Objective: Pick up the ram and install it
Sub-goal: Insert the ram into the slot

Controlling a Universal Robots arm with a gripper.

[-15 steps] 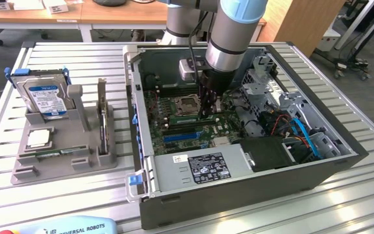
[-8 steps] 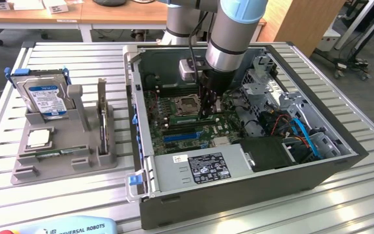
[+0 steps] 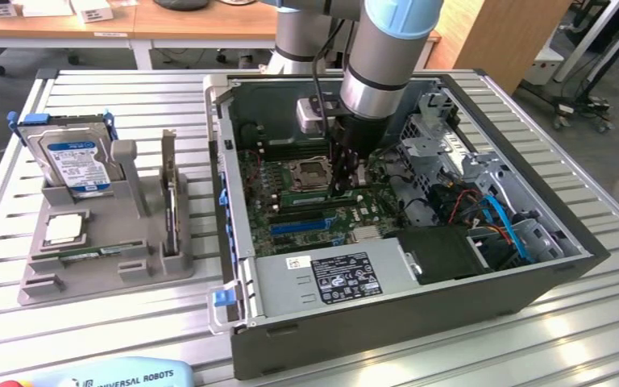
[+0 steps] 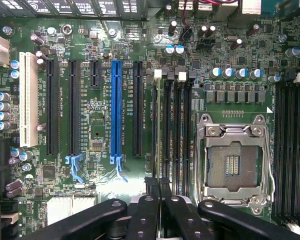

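My gripper (image 3: 344,185) reaches down inside the open computer case (image 3: 396,322), over the motherboard (image 3: 277,205) beside the CPU socket (image 3: 312,171). In the wrist view its black fingers (image 4: 145,210) are drawn together, shut on the ram (image 4: 156,130). The ram is seen edge-on as a thin line over the outermost of the memory slots (image 4: 177,130), on the side of the blue expansion slot (image 4: 116,110). The CPU socket (image 4: 232,160) lies on the slots' other side. How deep the stick sits in its slot I cannot tell.
A grey fixture (image 3: 105,266) at the exterior view's left holds a silver hard drive with a blue label (image 3: 73,161), an upright card (image 3: 168,185) and a green stick (image 3: 94,252). Drive cages and cables (image 3: 482,218) crowd the case's right side. The power supply (image 3: 331,278) sits at the front.
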